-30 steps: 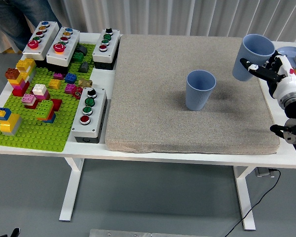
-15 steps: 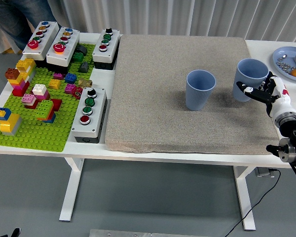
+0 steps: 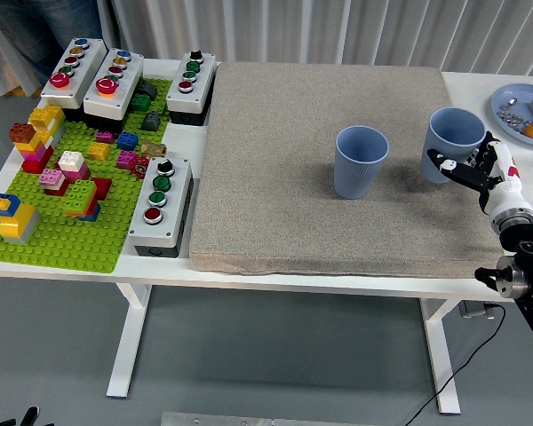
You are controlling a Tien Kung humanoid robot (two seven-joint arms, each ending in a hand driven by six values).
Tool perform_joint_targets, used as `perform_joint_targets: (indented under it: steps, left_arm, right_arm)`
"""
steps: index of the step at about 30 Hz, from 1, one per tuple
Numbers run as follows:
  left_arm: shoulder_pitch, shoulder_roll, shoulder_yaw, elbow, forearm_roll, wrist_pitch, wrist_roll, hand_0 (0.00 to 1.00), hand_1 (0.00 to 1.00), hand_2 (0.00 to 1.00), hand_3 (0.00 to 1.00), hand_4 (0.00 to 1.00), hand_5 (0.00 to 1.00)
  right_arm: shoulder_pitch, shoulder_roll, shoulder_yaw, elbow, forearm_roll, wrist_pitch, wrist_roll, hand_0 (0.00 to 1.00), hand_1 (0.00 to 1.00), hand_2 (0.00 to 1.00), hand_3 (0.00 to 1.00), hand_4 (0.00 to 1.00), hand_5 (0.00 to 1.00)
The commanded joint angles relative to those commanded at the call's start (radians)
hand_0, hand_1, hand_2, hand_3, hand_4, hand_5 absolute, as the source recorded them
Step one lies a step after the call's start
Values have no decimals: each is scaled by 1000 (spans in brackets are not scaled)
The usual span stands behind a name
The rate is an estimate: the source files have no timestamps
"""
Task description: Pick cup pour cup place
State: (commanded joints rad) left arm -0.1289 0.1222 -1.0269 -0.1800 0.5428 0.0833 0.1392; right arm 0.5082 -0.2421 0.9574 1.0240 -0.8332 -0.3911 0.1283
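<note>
Right hand (image 3: pixel 473 166) wrapped round blue cup (image 3: pixel 453 142), fingers curled on its side. Cup stood upright on mat (image 3: pixel 275 177), right of second cup (image 3: pixel 361 161), likely being put down.

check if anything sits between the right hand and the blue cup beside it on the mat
Nothing visible does. The right hand is right at the near blue cup, which stands upright on the grey mat; whether its fingers touch it is unclear. The other blue cup stands apart, further left.
</note>
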Motion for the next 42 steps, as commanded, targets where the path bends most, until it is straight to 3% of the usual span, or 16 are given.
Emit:
perform_joint_targets:
  steps: [21, 35, 36, 41, 42]
  left_arm:
    - [-2, 1, 8, 0, -3, -1, 0, 711, 654, 733, 657, 465, 984]
    - [2, 1, 15, 0, -9, -1, -1, 712, 654, 734, 658, 465, 984]
    - [2, 1, 15, 0, -9, -1, -1, 711, 655, 734, 658, 466, 984]
    - [1, 1, 14, 0, -9, -1, -1, 711, 655, 734, 658, 466, 984]
    - [1, 1, 13, 0, -10, -1, -1, 712, 655, 733, 658, 465, 983]
  right_arm:
    - [11, 30, -37, -100, 29, 7, 81, 921, 733, 589, 654, 708, 197]
    - [8, 35, -41, -116, 23, 32, 72, 921, 734, 602, 663, 708, 194]
    - [8, 35, -40, -116, 21, 35, 71, 923, 777, 713, 797, 722, 209]
    - [10, 31, -25, -109, 9, 57, 59, 923, 777, 713, 797, 722, 209]
    - [11, 31, -24, -109, 7, 60, 53, 926, 797, 785, 872, 785, 297]
